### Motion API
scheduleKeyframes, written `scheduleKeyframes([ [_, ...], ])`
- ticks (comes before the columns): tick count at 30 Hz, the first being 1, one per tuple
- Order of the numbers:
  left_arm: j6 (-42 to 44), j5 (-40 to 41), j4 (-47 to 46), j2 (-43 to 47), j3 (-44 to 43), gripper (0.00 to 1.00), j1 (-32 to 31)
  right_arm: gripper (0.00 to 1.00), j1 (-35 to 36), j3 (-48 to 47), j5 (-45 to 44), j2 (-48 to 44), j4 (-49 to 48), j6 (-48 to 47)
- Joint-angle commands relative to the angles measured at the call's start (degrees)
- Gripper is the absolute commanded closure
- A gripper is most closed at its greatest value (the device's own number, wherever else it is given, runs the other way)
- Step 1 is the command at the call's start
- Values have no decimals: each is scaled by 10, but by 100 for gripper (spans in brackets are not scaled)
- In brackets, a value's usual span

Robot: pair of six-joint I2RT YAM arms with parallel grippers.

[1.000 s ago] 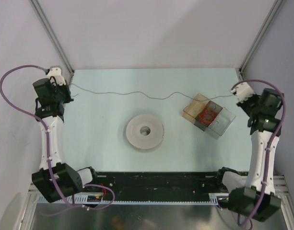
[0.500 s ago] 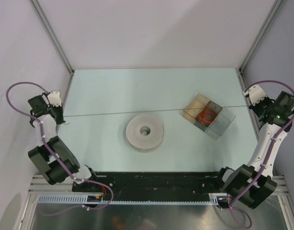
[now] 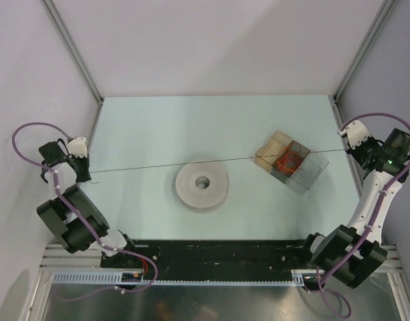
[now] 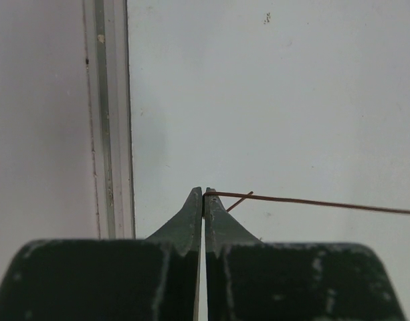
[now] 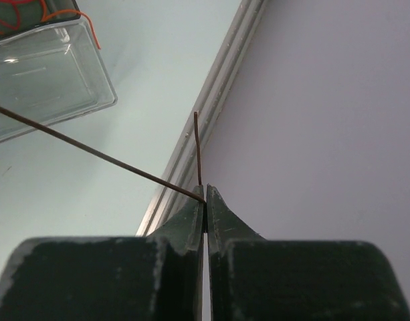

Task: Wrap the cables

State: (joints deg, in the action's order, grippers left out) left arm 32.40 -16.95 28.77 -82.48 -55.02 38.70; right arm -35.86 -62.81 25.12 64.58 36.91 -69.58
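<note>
wire (image 3: 191, 162) is pinched at its 2 ends by left gripper (image 4: 203, 195) and right gripper (image 5: 205, 194). it is held taut near spool (image 3: 202, 182), likely for winding.

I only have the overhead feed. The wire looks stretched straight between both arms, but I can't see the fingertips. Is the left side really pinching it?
Observer: Yes. On the left wrist camera the left gripper is shut on the wire at its very tips, with a short stub of the end angling out beside them.
Operator: And the right side, same kind of hold?
Observer: Yes. On the right wrist camera the right gripper is also shut on it at the tips, with a short tail standing up past them.
</note>
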Motion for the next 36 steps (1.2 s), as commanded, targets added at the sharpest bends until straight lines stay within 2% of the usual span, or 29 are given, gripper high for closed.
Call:
scheduleKeyframes([
  [1, 31, 66, -72, -9, -15, 100, 27, 100, -36, -19, -50, 9, -52, -23],
  [3, 32, 48, -72, 1, -13, 100, 25, 100, -33, -22, -32, 4, -16, -29],
  [6, 31, 25, -70, 44, 5, 100, 2, 100, 4, -43, 13, -23, 106, -43],
  [9, 10, -2, -56, 103, 13, 100, -32, 100, 73, -60, 72, -66, 243, -42],
  [13, -35, -40, -28, 168, -15, 100, -86, 100, 197, -64, 118, -129, 336, -6],
  [17, -82, -97, -8, 229, -57, 100, -146, 100, 317, -52, 97, -146, 387, 42],
  [20, -116, -143, -3, 279, -84, 100, -202, 100, 363, -12, 75, -140, 445, 24],
  [23, -148, -166, -3, 323, -105, 100, -278, 95, 402, 45, 46, -151, 476, 8],
  [24, -158, -172, -2, 334, -111, 100, -302, 91, 413, 62, 31, -158, 474, 8],
  [25, -168, -176, -2, 344, -118, 100, -328, 82, 424, 82, 14, -164, 463, 12],
  [28, -207, -200, -2, 361, -134, 100, -401, 36, 445, 111, -24, -170, 434, 24],
  [30, -229, -209, -2, 366, -148, 100, -449, 17, 450, 103, -22, -167, 418, 40],
  [32, -246, -217, -3, 365, -167, 100, -499, 8, 456, 81, 0, -162, 406, 58],
  [36, -265, -243, -5, 355, -222, 100, -594, 3, 482, 28, 59, -154, 340, 134],
])
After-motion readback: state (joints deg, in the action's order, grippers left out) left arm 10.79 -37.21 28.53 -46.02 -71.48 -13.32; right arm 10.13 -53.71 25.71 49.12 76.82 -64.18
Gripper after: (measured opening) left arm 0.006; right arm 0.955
